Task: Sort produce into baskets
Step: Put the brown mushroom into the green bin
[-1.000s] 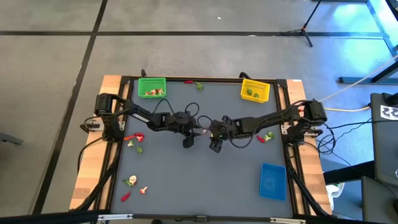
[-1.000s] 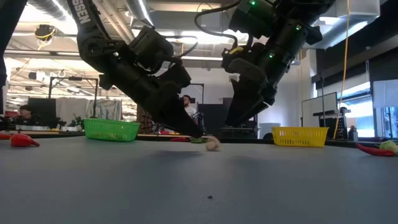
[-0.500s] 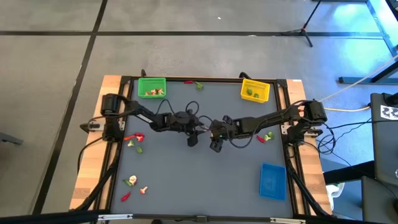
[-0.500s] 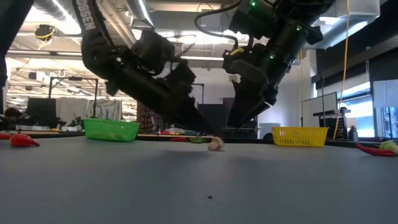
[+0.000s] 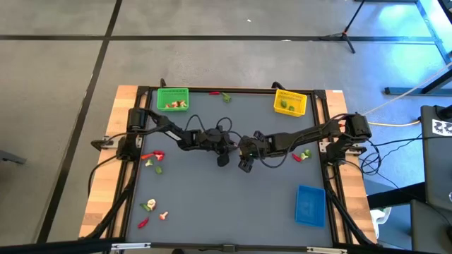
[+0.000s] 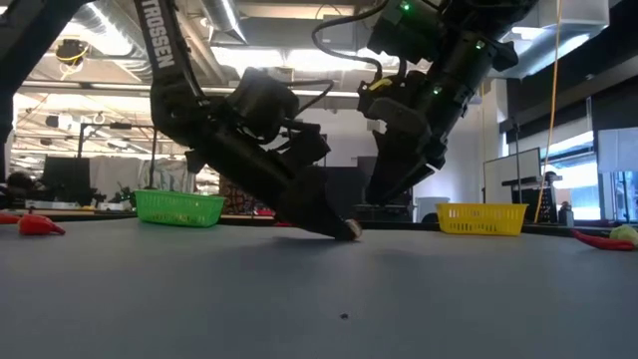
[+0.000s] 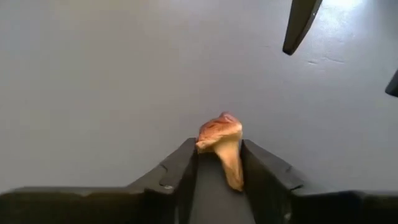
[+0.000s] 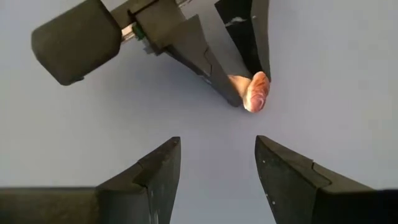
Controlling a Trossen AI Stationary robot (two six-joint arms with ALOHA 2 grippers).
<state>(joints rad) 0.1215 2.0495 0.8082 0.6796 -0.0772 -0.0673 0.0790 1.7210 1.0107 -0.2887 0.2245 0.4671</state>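
A pale beige mushroom piece (image 7: 219,134) lies on the grey mat at the table's middle. My left gripper (image 7: 219,163) has come down on it with one finger on each side; it also shows in the low view (image 6: 337,225) and the high view (image 5: 225,154). The mushroom piece (image 8: 255,91) shows between those fingers in the right wrist view too. My right gripper (image 8: 217,163) hangs open just above the mat, a little to the right of the piece, with nothing between its fingers (image 5: 244,166). The green basket (image 5: 172,99), yellow basket (image 5: 289,103) and blue basket (image 5: 308,205) stand apart. My left gripper pinches the mushroom piece between its two fingertips, at the cap (image 7: 214,129). The stem (image 7: 231,167) points back between the fingers. The fingers slant down from the table's left. The piece rests on the mat (image 6: 350,230).
Loose red, green and pale pieces lie at the left edge (image 5: 152,161), the near left (image 5: 152,208), the right edge (image 5: 304,154) and the far edge (image 5: 222,95). The green and yellow baskets hold a few pieces. The two grippers stand close together.
My left gripper has gone down and toward the table's right edge, tipping further down, until its fingertips stand around the mushroom piece. The piece has stayed where it was on the mat.
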